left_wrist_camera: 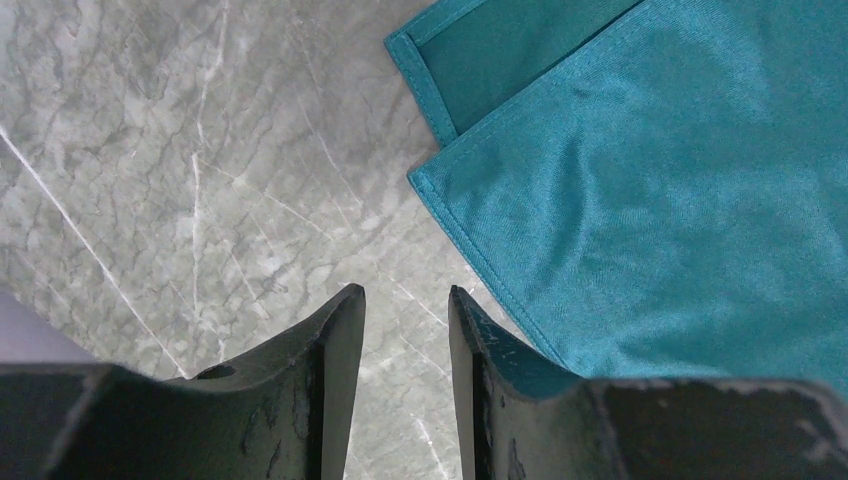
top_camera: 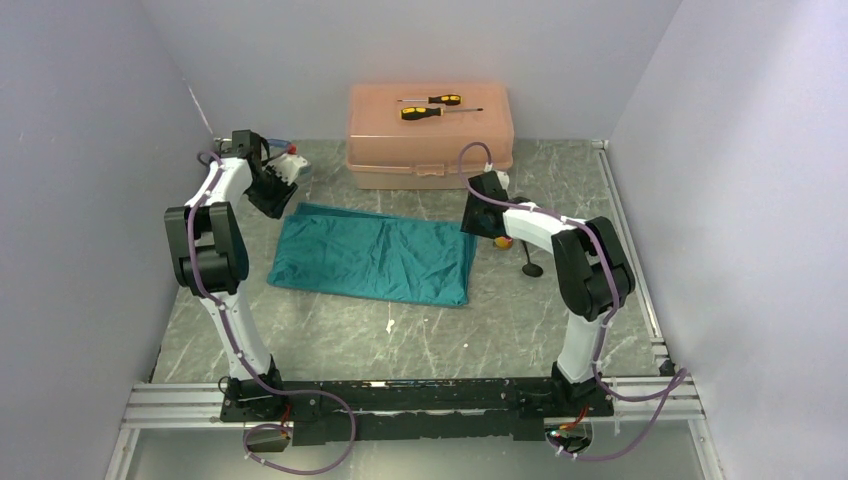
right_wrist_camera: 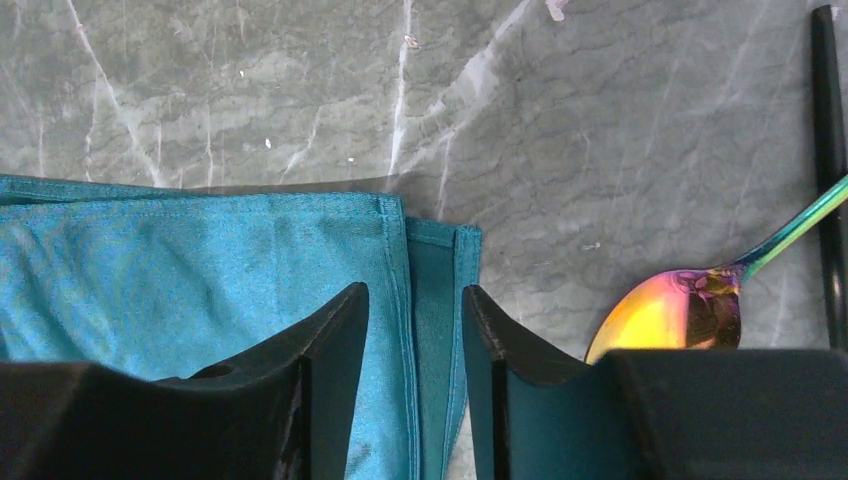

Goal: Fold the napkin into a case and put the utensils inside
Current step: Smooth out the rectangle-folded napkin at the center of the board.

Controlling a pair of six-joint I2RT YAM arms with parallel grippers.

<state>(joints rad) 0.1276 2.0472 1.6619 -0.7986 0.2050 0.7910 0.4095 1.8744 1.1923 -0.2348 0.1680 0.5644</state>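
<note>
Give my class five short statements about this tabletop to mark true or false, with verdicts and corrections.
1. The teal napkin lies folded on the table. True.
2. Two yellow-and-black screwdrivers lie on the peach box. True.
3. The left fingers are shut on the napkin. False: they stand apart, with bare table showing between them.
4. The iridescent spoon lies on the napkin. False: it lies on bare table beside the napkin's edge.
5. The right fingers stand apart above the napkin's edge. True.
</note>
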